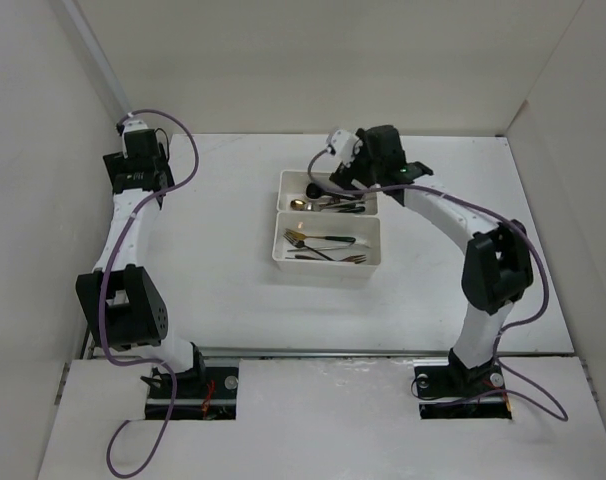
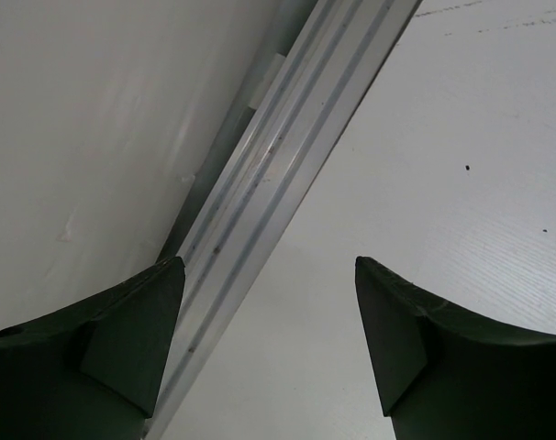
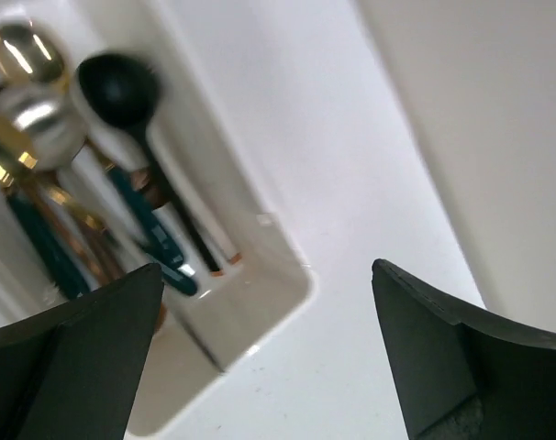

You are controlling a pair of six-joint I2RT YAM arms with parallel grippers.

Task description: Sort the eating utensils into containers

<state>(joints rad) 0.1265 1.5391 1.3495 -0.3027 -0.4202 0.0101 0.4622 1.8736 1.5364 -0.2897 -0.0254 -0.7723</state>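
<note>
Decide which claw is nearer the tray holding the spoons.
Right. The right claw hangs over the tray's corner; the left claw sits far off beside the left wall.

Two trays sit a little right of the middle of the table (image 1: pixel 233 290), their long walls touching: the far tray (image 1: pixel 282 192) lies at twelve o'clock of the near tray (image 1: pixel 277 240). Spoons (image 1: pixel 323 203) lie in the far tray, bowls toward nine o'clock and handles toward three. Forks (image 1: pixel 318 243) lie in the near tray at mixed angles. The right gripper (image 1: pixel 340 183) hangs above the far tray near its twelve-o'clock rim. The left gripper (image 2: pixel 269 266) is well apart, out at ten o'clock from the trays, over the table's left edge, where a rail (image 2: pixel 287 165) runs along the foot of the side wall (image 2: pixel 94 110). At the six-o'clock edge stand the left arm's base (image 1: pixel 188 385), at seven, and the right arm's base (image 1: pixel 463 385), at five.
</note>
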